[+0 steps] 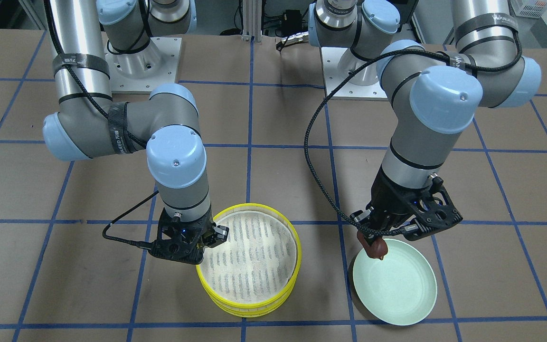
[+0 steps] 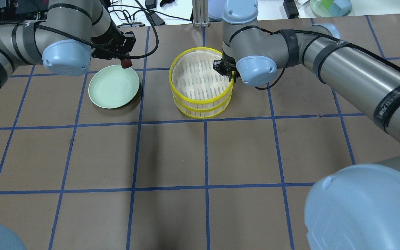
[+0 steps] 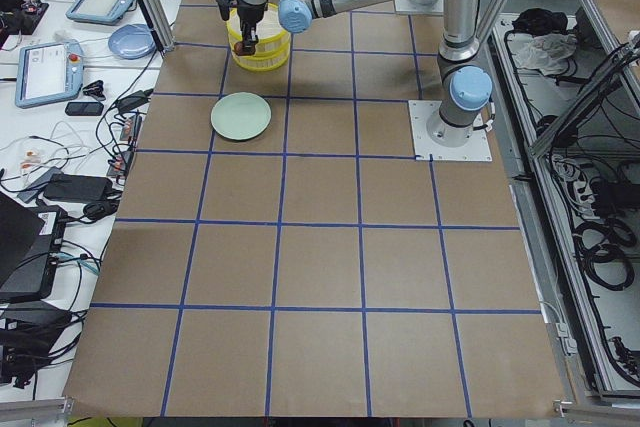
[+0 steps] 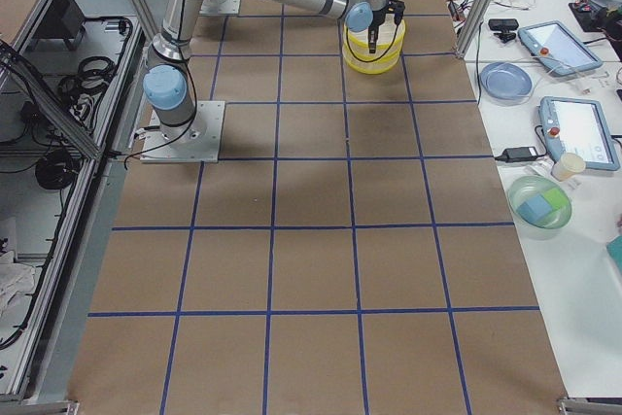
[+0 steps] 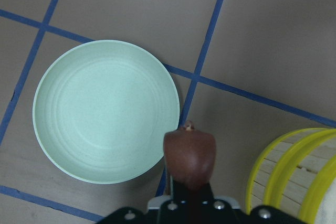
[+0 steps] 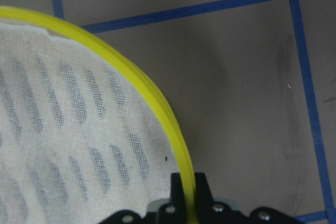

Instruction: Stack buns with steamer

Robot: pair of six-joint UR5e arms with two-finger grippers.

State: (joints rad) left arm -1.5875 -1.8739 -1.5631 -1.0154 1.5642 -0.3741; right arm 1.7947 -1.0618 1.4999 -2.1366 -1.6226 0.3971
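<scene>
Two yellow-rimmed steamer trays stand stacked; the top tray point(image 1: 254, 256) point(image 2: 196, 81) shows a bare perforated white liner, the lower tray point(image 1: 242, 309) point(image 2: 201, 113) only its side. My right gripper point(image 1: 208, 237) point(image 2: 226, 71) is shut on the top tray's rim point(image 6: 178, 145). My left gripper point(image 1: 372, 236) point(image 2: 125, 59) is shut on the dark reddish-brown bun point(image 1: 376, 248) point(image 5: 189, 153) and holds it above the edge of the pale green plate point(image 1: 397, 285) point(image 2: 114, 86) point(image 5: 105, 111), on the side toward the steamer. The cream-white bun is hidden.
The plate has nothing in it and lies beside the steamer stack with a narrow gap of brown table between them. Both robot bases point(image 1: 145, 61) sit at the table's back. A side bench with tablets, cables and a blue plate point(image 3: 132, 41) runs beyond the table's front edge.
</scene>
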